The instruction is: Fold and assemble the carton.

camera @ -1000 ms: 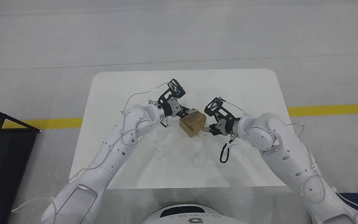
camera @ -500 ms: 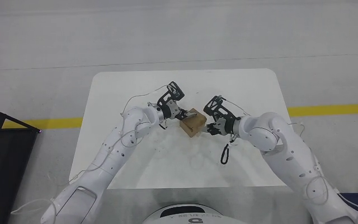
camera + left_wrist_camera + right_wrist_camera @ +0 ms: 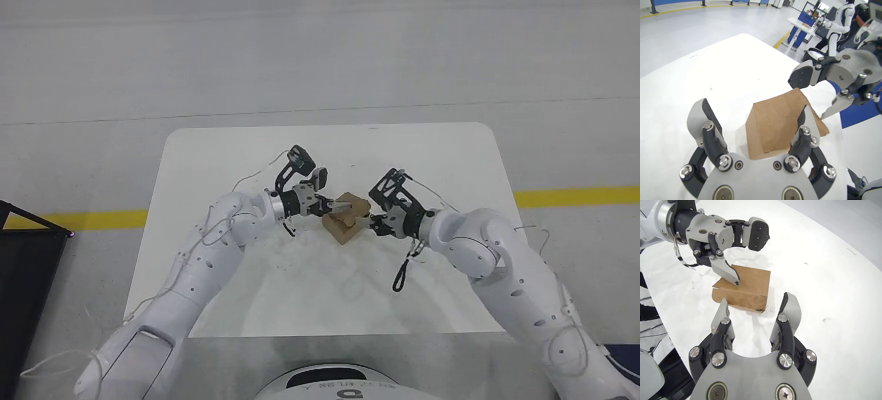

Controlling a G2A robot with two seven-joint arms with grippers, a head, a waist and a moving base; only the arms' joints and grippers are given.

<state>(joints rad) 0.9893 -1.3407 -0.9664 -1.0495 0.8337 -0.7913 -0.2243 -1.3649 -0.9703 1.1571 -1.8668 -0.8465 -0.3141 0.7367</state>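
Note:
A small brown carton (image 3: 345, 218) lies folded up near the middle of the white table (image 3: 230, 170). My left gripper (image 3: 328, 203) is open at its left side, and in the right wrist view the left gripper (image 3: 747, 258) has one fingertip (image 3: 736, 281) resting on the carton (image 3: 747, 287) top. My right gripper (image 3: 377, 217) is open at the opposite side. In the left wrist view the carton (image 3: 776, 123) sits between my left gripper's (image 3: 755, 106) spread fingers, with the right gripper (image 3: 811, 95) beyond its far corner. The right gripper (image 3: 754, 297) straddles the carton's near edge.
A loose black cable (image 3: 403, 272) hangs from the right arm over the table. Bare tabletop surrounds the carton on all sides. The table's edges are well away from both grippers.
My left wrist has turned and swung slightly left, bringing one finger down onto the carton's top. The right gripper rose a little. The carton barely shifted.

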